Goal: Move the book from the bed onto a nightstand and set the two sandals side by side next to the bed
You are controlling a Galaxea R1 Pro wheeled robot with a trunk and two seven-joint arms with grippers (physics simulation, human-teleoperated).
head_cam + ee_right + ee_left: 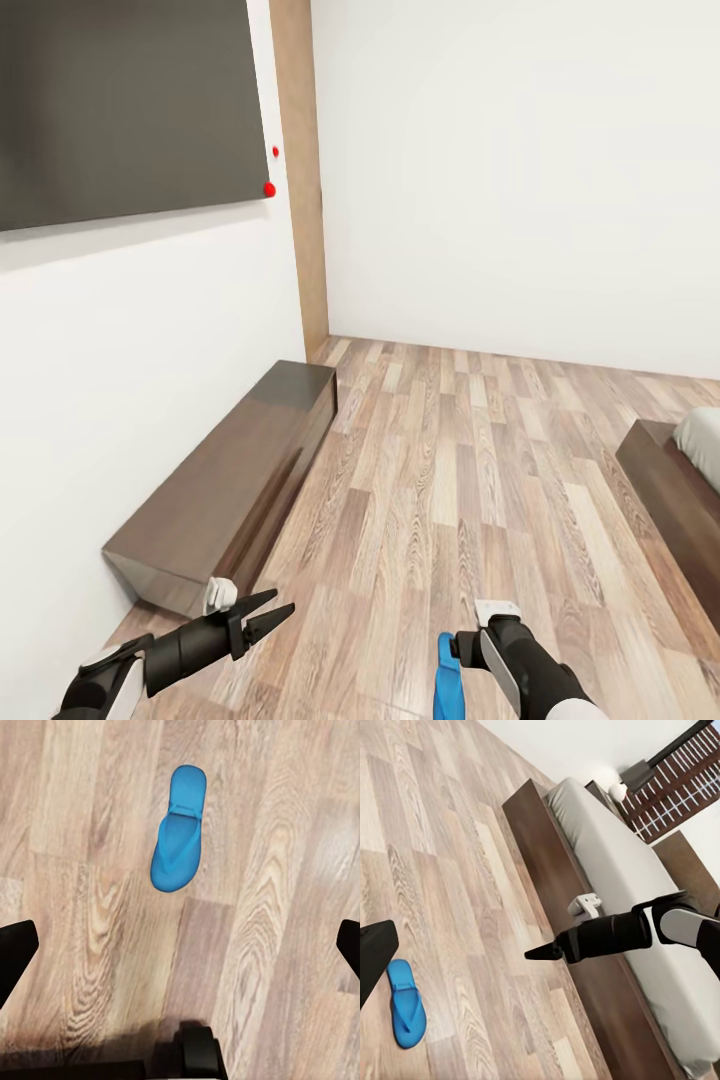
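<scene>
- Floor (450,480): brown wood planks, running between white walls (520,170).
- Bed (615,862): dark wooden frame with a pale mattress, along one side of the floor; its corner shows at the right edge of the head view. No book can be made out on the visible mattress.
- Dark panel (120,105): mounted on the left wall, two small red dots just beside its lower right corner.
- Low cabinet (235,480): long, dark brown, set against the left wall below the panel.
- Right arm (660,926): reaches out over the floor, just beside the bed frame in the left wrist view.
- Left hand (270,617): black, fingers spread open and empty, over the floor near the cabinet's near end.
- Right hand (180,945): pointed down at the floor, fingers wide apart, holding nothing.
- Sandal (178,829): bright blue, lying flat on the planks below the right hand, apart from its fingers.
</scene>
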